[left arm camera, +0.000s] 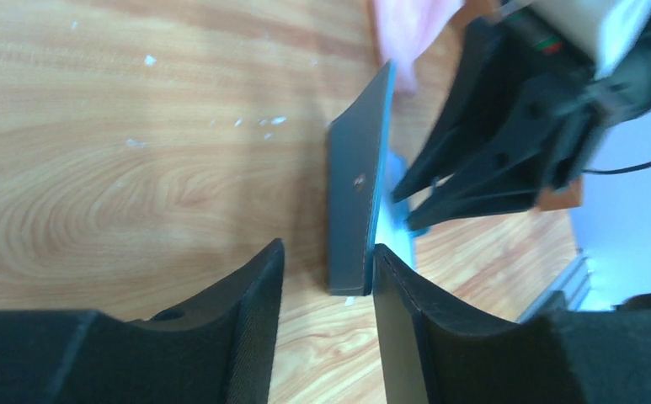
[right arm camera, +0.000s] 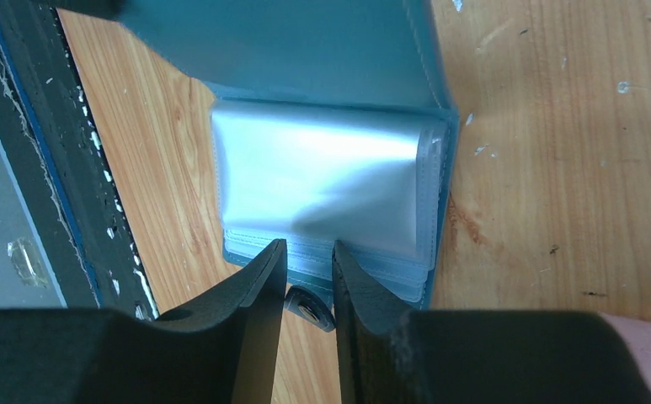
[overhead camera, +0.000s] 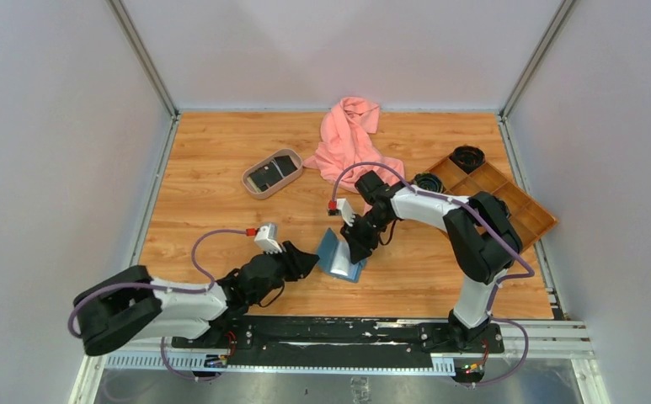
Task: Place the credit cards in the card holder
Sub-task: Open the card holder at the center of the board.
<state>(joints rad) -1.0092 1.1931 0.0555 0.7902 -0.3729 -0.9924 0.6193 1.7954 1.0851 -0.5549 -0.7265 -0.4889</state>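
While both wrist views are half filled by their own black fingers, the holder (overhead camera: 340,257) shows only in part in each. It lies open on the worktop (overhead camera: 212,168) at near centre, between the two claws.

Left wrist: one dark teal cover (left arm camera: 357,210) stands on edge, blurred. Left claw (left arm camera: 328,248) straddles its near end with jaws apart. One finger (left arm camera: 397,320) seems to touch the cover; a gap shows on the other side. Not clamped.

Right wrist: clear sleeves (right arm camera: 322,177) are fanned over the teal inside, top cut off by the frame. Nothing made out in the sleeves; glare hides detail. Right claw (right arm camera: 309,246) is at the sleeves' near edge, jaws part open with a small gap between them. It does not pinch a sleeve. Small tab clasp (right arm camera: 309,307) peeps out between the fingers.

Top view, containers:
- Oval tray (overhead camera: 247,180), left of centre, well apart from the holder. Black cards (overhead camera: 271,174) lie in it; count and any other colours too small to tell.
- Wooden tray (overhead camera: 507,202) at the right edge, partly hidden by the right arm. Two round black things (overhead camera: 467,157) sit in its far compartments.
- Pink cloth (overhead camera: 349,139) is heaped at the far middle.
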